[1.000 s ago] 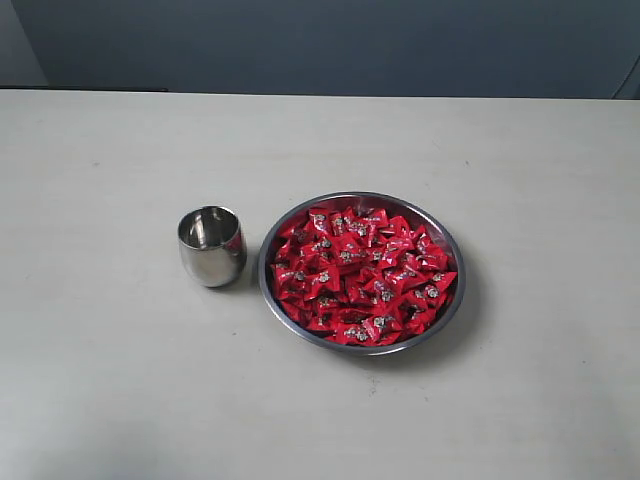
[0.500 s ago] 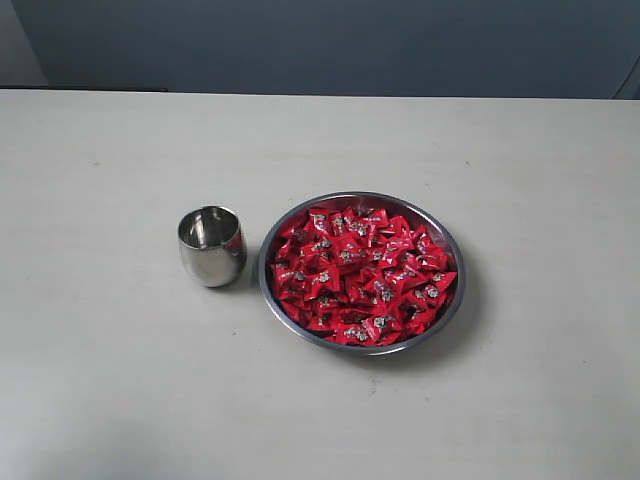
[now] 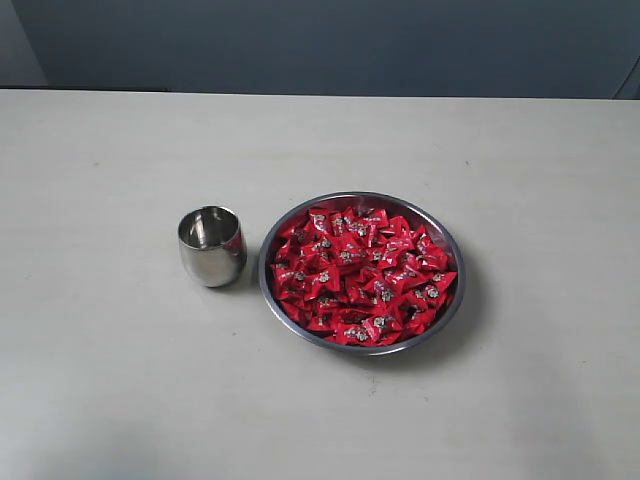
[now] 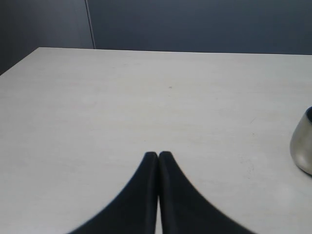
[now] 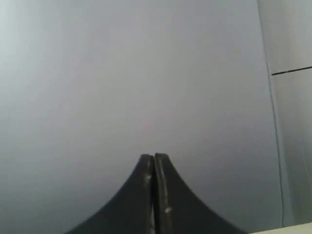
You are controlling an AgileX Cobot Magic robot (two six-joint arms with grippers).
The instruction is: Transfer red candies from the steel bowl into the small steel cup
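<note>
Only exterior shows red candies [image 3: 360, 275] in steel bowl [image 3: 340, 199]; left wrist clips small steel cup [image 4: 303, 146]. Left tool [image 4: 158, 155], right tool [image 5: 154, 157] closed, empty.

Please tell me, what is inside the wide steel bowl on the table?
The wide, shallow, round steel bowl is filled with many small red-wrapped candies. They cover its floor, so the bottom and anything beneath them are hidden.

All black, all curves.
My left gripper [image 4: 158, 155] has smooth matte fingers [image 4: 139, 195] flaring from narrow tips; my right gripper [image 5: 154, 157] matches, with small pale scuffs along its inner edges.
</note>
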